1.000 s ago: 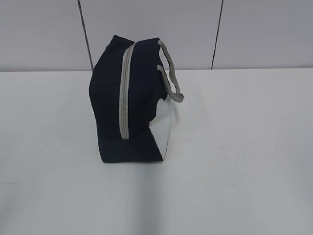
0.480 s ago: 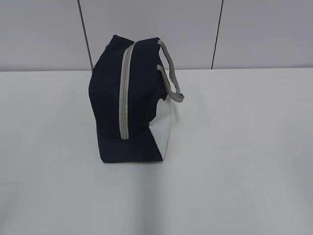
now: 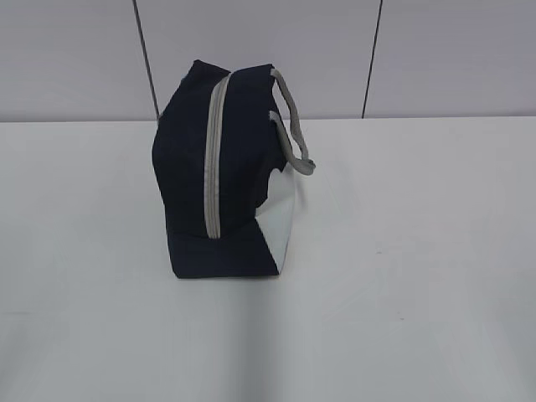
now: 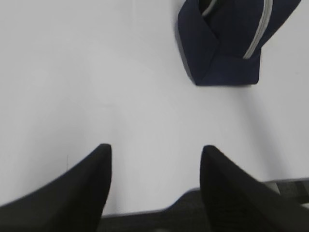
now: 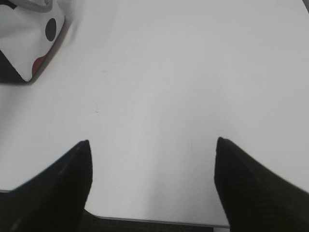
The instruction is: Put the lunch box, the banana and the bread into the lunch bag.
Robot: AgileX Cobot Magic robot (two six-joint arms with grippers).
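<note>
Left pincer sitting at the bottom of the left wrist frame, dark fingers spread wide, gripping nothing, hovering over bare white bench. Up in the upper right of that frame, well apart from the fingers, the lunch bag standing on the bench, navy fabric folded at its end, grey zipper running up its side.

Right pincer likewise filling the lower corners of the right wrist frame, fingers parted widely, holding nothing, bench surface showing between them. In the upper left corner there, the white side panel of the bag just peeking in, carrying a black dot and a reddish mark.

In the exterior frame, lunch bag standing upright left of centre on the bench, zipper appearing shut along the facing end, grey strap handles drooping over to the right, white lower panel facing right. Neither pincer showing in this frame. Grey panelled wall filling the top behind.
</note>
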